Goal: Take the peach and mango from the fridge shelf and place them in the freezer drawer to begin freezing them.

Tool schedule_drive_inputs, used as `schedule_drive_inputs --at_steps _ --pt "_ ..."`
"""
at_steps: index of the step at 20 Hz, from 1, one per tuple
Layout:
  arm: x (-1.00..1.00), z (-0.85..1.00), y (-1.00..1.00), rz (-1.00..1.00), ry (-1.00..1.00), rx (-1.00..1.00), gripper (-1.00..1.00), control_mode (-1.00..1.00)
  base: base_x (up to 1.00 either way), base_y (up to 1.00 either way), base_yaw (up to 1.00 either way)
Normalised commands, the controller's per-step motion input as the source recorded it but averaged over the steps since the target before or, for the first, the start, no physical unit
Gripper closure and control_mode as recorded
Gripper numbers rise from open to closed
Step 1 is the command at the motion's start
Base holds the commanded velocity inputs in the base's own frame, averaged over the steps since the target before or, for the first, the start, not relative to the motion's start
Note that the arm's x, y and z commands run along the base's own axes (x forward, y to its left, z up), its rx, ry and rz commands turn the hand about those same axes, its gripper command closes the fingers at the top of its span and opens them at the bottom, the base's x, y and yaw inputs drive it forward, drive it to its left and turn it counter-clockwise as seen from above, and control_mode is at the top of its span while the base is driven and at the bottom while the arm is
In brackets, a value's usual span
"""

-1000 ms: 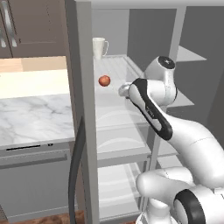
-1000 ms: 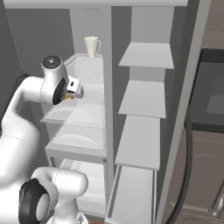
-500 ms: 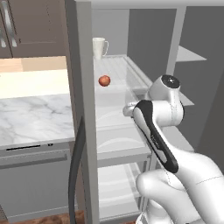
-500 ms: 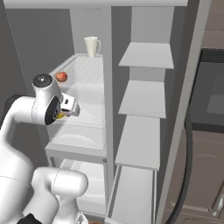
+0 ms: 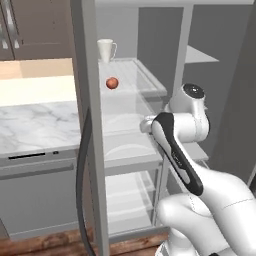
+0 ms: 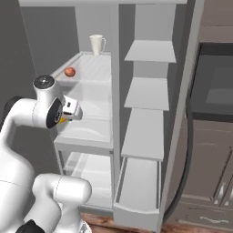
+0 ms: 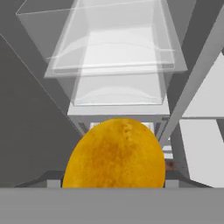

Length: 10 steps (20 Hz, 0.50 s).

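Note:
The mango (image 7: 114, 153), a yellow-orange oval, sits between my gripper's fingers and covers the fingertips in the hand view. In the right base view my gripper (image 6: 64, 119) is shut on the mango (image 6: 61, 120), in front of the fridge's left column at middle-shelf height. The peach (image 5: 112, 83) (image 6: 69, 72) lies on the ridged fridge shelf (image 5: 137, 75) (image 6: 95, 68) near its left edge, above and behind the hand. The freezer drawer (image 6: 134, 215) stands pulled out at the bottom of the right column, below and right of the gripper.
A white mug (image 5: 106, 50) (image 6: 96, 44) stands at the back of the ridged shelf. Translucent shelves (image 7: 116, 48) lie under the hand. The fridge's centre post (image 6: 116, 91) divides the two columns. A marble counter (image 5: 35, 125) lies to the left.
My arm has come down from top-shelf height and drawn back out of the fridge with the mango in its grip. The peach has stayed on the shelf.

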Motion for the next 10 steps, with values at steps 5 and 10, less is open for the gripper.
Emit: schedule_drive_inputs --at_steps 5,10 --pt "0.00 0.00 0.00 0.00 0.00 0.00 1.00 1.00 -0.32 0.00 -0.28" --pt "0.00 0.00 -0.05 -0.05 0.04 0.00 1.00 -1.00 -0.16 -0.03 -0.22"
